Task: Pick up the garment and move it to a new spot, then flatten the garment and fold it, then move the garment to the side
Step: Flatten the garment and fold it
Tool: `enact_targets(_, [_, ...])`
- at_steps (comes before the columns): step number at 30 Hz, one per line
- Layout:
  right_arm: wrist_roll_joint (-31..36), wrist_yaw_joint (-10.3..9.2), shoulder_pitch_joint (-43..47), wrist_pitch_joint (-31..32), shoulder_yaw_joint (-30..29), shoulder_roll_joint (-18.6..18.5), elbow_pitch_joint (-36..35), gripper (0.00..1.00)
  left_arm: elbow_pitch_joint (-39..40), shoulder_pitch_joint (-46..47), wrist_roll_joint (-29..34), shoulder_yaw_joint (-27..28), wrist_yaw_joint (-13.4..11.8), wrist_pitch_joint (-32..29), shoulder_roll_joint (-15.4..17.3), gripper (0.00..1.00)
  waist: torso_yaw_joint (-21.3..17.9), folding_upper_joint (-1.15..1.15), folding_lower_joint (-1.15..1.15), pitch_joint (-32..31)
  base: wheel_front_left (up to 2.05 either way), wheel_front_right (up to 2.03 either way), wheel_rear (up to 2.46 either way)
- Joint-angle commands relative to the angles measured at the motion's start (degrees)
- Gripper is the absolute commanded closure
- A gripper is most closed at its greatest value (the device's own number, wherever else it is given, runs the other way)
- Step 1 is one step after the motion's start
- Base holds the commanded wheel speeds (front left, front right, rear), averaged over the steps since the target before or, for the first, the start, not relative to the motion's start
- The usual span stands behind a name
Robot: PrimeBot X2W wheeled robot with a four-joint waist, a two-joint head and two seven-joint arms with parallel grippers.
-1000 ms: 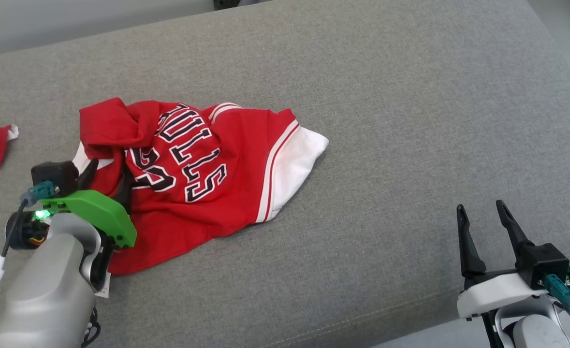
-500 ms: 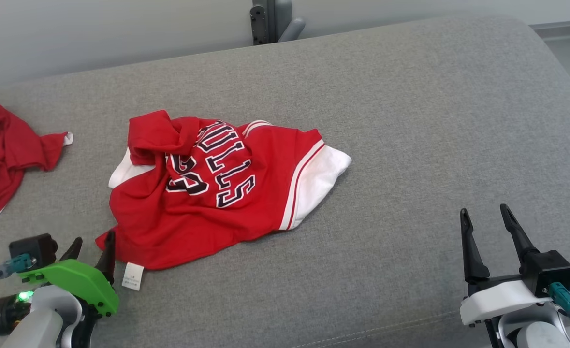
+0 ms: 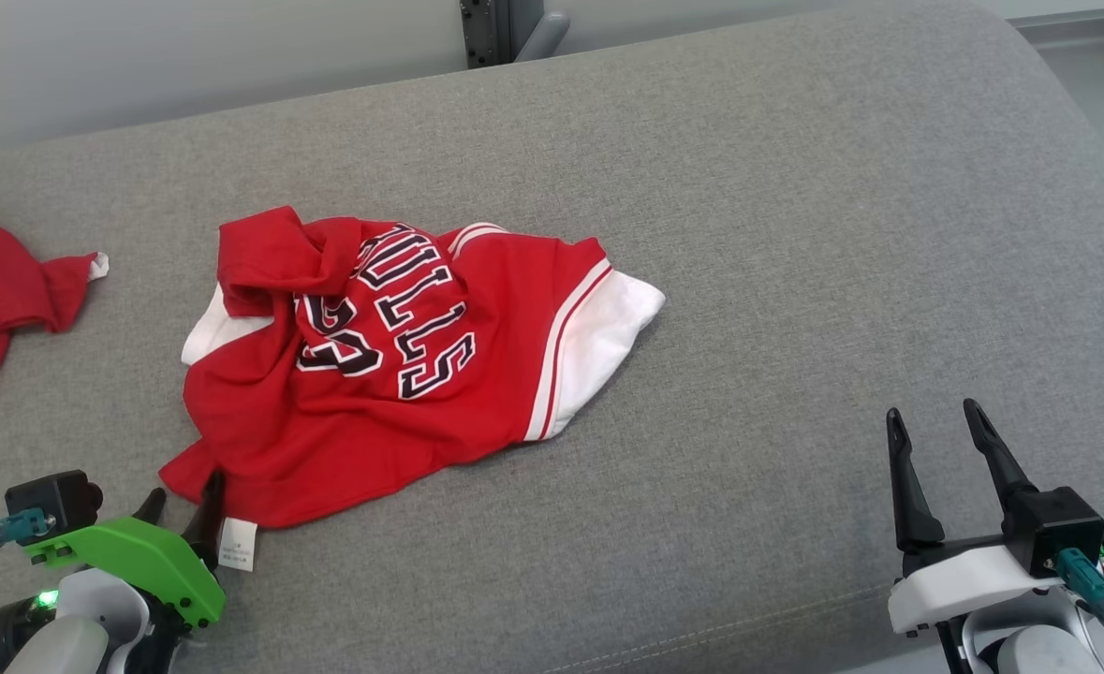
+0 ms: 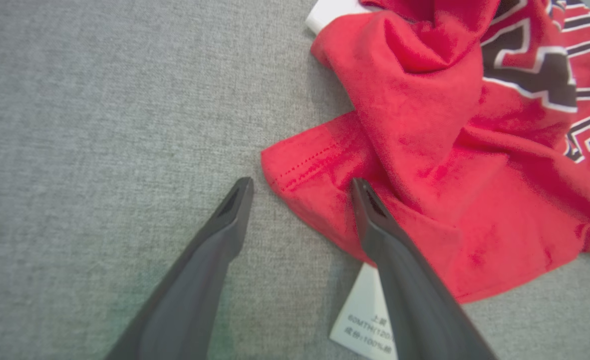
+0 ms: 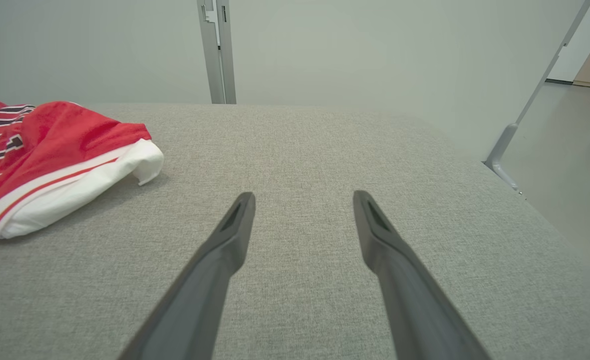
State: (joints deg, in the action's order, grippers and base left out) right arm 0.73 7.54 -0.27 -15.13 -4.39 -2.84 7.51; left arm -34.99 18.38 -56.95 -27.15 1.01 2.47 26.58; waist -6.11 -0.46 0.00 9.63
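Here I am holding the left gripper wide, one finger over the near corner of the crumpled garment on the grey cushion, seemingly to pinch that hem; the right gripper is hanging wide, well apart.

The red garment carries big dark letters with a white outline across its front. In the head view they lie sideways and read "ULLS". The letter before them is half folded under and looks like a B. Beside this word there are large digits in the same style, but the folds hide too much to read them. At the near hem sticks out a small white care label. In the left wrist view its print is blurred: "60MTH(120" on one line, "100%" on the next, with some Chinese characters. A finger of the left tool covers the line ends.
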Motion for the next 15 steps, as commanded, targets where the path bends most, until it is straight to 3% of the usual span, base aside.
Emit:
enact_targets(1, [0.41,-0.10,-0.11,-0.03,-0.08,-0.10,0.21,0.00,-0.95,0.34,-0.40,-0.10,0.26,-0.58,-0.13,0.00,-0.43,0.46,0.00,0.19,0.00,0.00,0.00])
enact_targets(2, [0.47,-0.10,-0.11,-0.03,-0.08,-0.09,0.26,0.00,-1.58,0.53,-0.33,-0.21,0.41,-0.61,-0.26,0.24,-0.55,0.46,0.00,0.20,0.00,0.00,0.00])
enact_targets(3, [0.45,-0.10,-0.09,-0.03,-0.09,-0.09,0.32,0.00,-2.10,0.69,-0.15,-0.43,0.62,-0.47,-0.43,0.40,-0.66,0.46,0.00,0.19,0.00,0.00,0.00])
enact_targets(4, [0.45,-0.10,-0.06,-0.03,-0.10,-0.09,0.34,0.00,-2.36,0.79,-0.02,-0.67,1.19,-0.34,-0.69,1.00,-0.72,0.46,0.00,0.18,0.00,0.00,0.00])
enact_targets(9, [0.41,-0.10,0.81,-0.03,-0.48,-0.06,0.67,0.00,-3.47,1.14,0.29,-0.57,2.49,2.73,-1.56,1.00,-0.16,0.46,0.00,-0.21,0.00,0.00,0.00])
enact_targets(15, [0.05,-0.10,1.72,-0.03,-1.13,-0.08,0.81,0.00,-1.01,-2.31,1.12,2.94,-1.86,11.08,-3.23,1.00,1.96,0.46,0.00,-1.25,0.00,0.00,0.00])
